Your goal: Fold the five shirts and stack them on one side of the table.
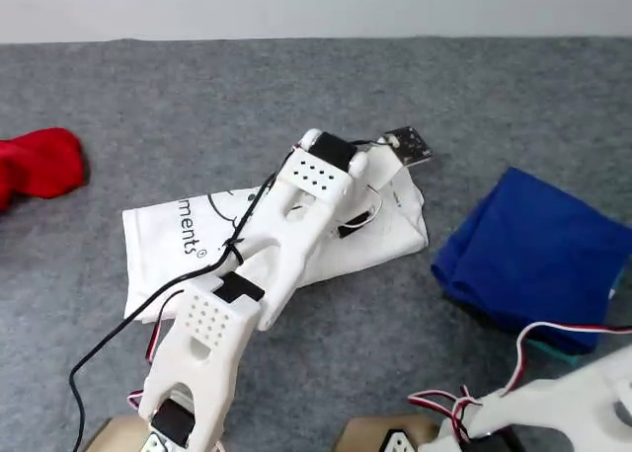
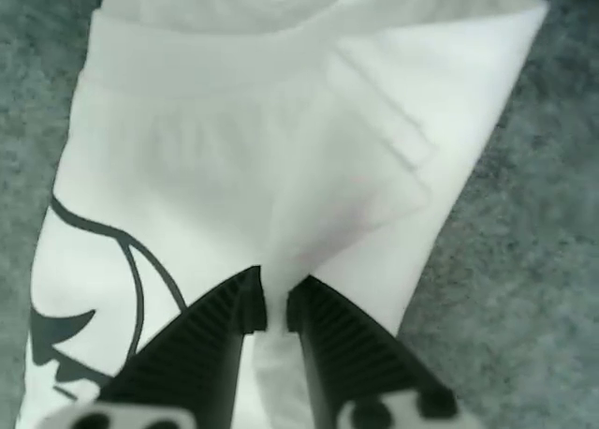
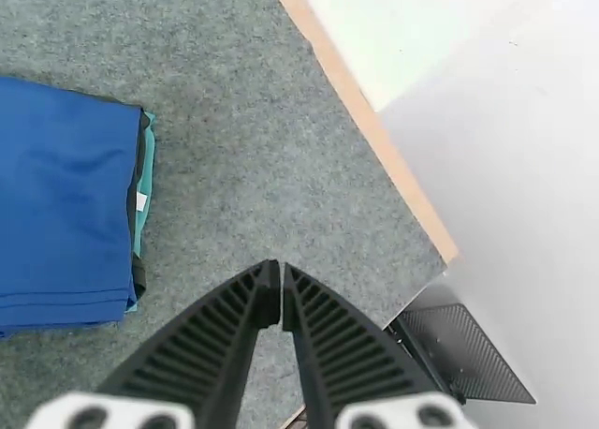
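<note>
A white shirt (image 1: pixel 188 245) with black print lies partly folded in the middle of the grey table. My left arm stretches across it, and my left gripper (image 1: pixel 357 215) sits at its right part. In the left wrist view the left gripper (image 2: pixel 276 303) is shut on a ridge of the white shirt (image 2: pixel 234 148), pinched between the black fingers (image 2: pixel 215 335). A folded blue shirt (image 1: pixel 533 250) lies at the right on a teal one (image 1: pixel 565 350). A crumpled red shirt (image 1: pixel 39 164) rests at the far left. My right gripper (image 3: pixel 281 284) is shut over bare carpet beside the blue shirt (image 3: pixel 65 204).
The table's wooden edge (image 3: pixel 365 120) runs close to my right gripper, with white floor beyond it. A black mesh part (image 3: pixel 459 354) sits off that edge. The right arm (image 1: pixel 563 403) stays raised at the front right. Grey carpet (image 1: pixel 197 97) lies behind the white shirt.
</note>
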`<control>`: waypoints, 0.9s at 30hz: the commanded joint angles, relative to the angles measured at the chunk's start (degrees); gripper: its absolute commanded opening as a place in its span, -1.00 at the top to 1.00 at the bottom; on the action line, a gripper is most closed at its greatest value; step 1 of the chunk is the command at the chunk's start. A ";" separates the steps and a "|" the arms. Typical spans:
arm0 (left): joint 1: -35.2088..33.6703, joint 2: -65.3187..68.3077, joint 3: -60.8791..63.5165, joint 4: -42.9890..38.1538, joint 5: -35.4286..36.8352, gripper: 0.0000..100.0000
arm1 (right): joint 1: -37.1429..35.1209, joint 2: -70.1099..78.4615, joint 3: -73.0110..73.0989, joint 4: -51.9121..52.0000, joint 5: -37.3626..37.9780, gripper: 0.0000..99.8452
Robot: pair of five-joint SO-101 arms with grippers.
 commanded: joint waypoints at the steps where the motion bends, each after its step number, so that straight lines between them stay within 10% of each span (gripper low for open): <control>1: -1.05 -0.79 -3.12 1.85 -0.09 0.86 | 0.48 -1.19 -2.20 2.24 0.53 0.98; 21: -12.22 -4.75 -7.96 6.77 -0.18 0.90 | 0.04 -4.26 4.04 2.07 0.53 0.98; 27: -20.84 -14.77 -1.01 6.86 11.25 0.98 | -3.12 -4.18 4.57 2.07 0.53 0.98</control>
